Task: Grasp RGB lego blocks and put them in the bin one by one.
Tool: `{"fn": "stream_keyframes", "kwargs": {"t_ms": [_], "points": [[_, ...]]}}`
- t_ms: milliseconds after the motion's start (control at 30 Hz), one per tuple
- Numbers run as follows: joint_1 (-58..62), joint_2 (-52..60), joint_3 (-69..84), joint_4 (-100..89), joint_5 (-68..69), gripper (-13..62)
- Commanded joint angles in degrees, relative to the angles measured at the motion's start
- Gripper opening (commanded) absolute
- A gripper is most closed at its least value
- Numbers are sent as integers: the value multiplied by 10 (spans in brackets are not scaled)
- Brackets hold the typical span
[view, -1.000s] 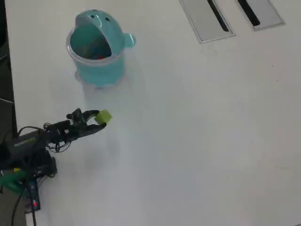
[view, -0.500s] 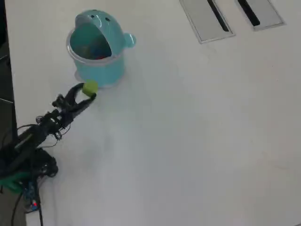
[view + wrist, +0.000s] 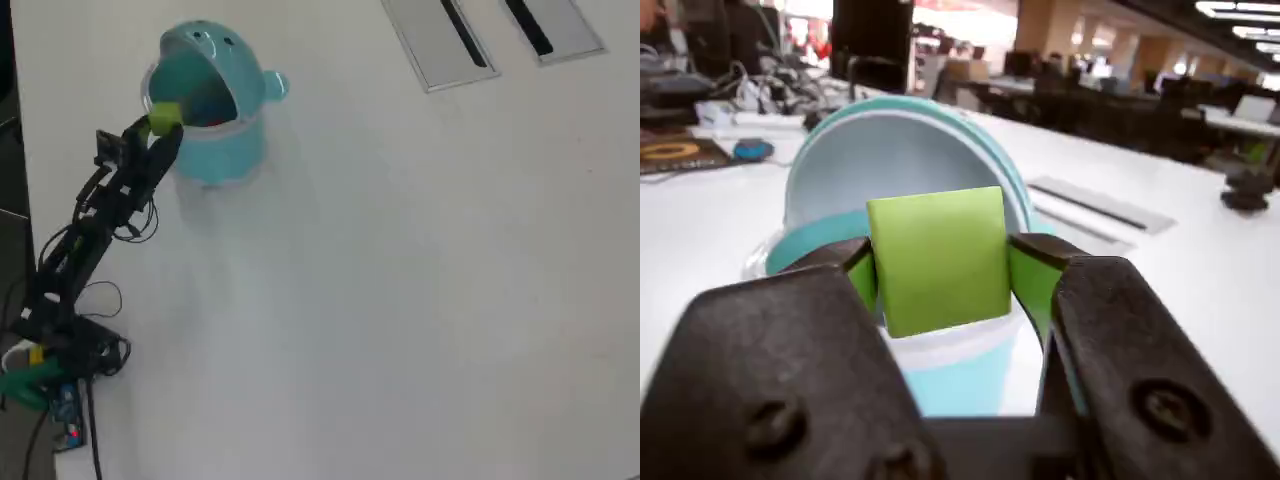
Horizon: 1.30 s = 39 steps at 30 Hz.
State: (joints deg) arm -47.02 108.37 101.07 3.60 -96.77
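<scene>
One arm (image 3: 90, 235) is showing, carrying one gripper (image 3: 160, 128). One yellow-green block (image 3: 937, 258) is sitting between its jaws. One teal bin (image 3: 222, 140) is standing on the one white table (image 3: 420, 300); something red is showing inside it, too blurred to count. Two grey slotted plates (image 3: 440, 40) are lying in the tabletop at the overhead view's upper right.
</scene>
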Motion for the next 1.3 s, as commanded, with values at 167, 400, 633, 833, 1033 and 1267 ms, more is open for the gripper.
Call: {"fn": "stream_keyframes", "kwargs": {"t_ms": [167, 400, 633, 833, 1033, 1267], "points": [[-11, -76, -118, -21, -18, 54], [-27, -201, -229, -47, -19, 54], [-52, -302, -306, -80, -48, 81], [-63, -319, -316, -86, -91, 289], [-56, -287, -286, -74, -93, 286], [-6, -179, -182, -25, -94, 281]]}}
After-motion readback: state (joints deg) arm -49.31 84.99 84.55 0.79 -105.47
